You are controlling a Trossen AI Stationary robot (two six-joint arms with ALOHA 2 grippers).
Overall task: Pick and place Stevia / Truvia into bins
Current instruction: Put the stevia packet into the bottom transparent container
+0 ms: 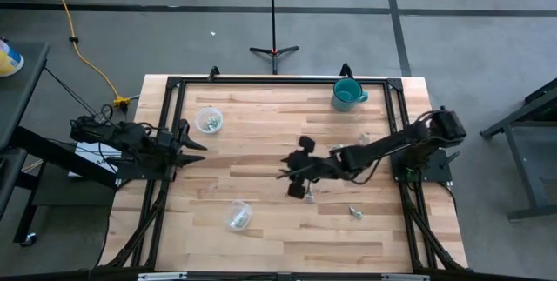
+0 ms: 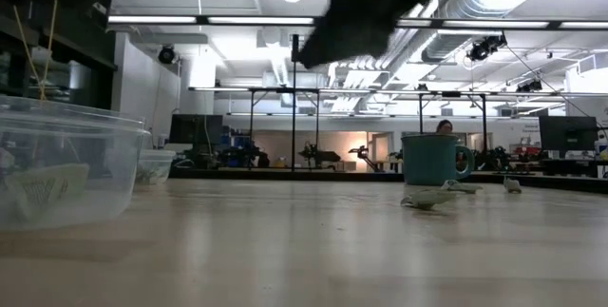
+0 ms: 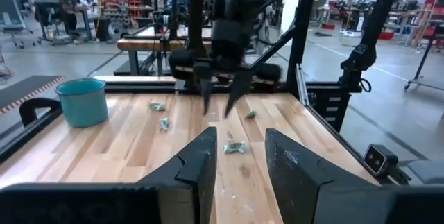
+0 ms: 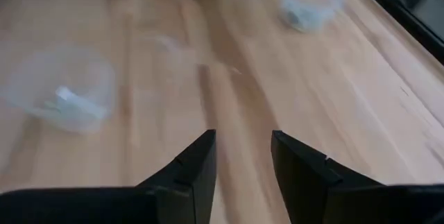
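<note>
While the right end effector (image 1: 300, 177) hung out over the middle of the surface (image 1: 261, 237), its fingers (image 3: 206, 96) stood apart with nothing visible between them, as the left wrist view showed; whether a sachet was tucked at the tips could not be told. Just beside it on the wood lay one Stevia / Truvia sachet (image 3: 234, 147), and a few more (image 3: 161, 122) were scattered between it and the teal mug (image 1: 347, 95), with another (image 1: 355, 213) lying nearer the front edge on its right-arm side. Well ahead of it, toward the left arm, stood the two bins: the far cup (image 1: 209, 120) near the back and the near cup (image 1: 238, 215) toward the front, each already holding at least one sachet (image 4: 66, 98).

The left end effector (image 1: 193, 144) waited at the left edge of the surface, level with the space between the two cups, its fingers (image 3: 198, 161) held a little apart and empty.

By my reading the work was partly done: some sachets were binned, but roughly half were left loose on the right arm's side. What remained seemed to be a pick of the sachet closest to the right end effector, then a carry across to one of the cups
</note>
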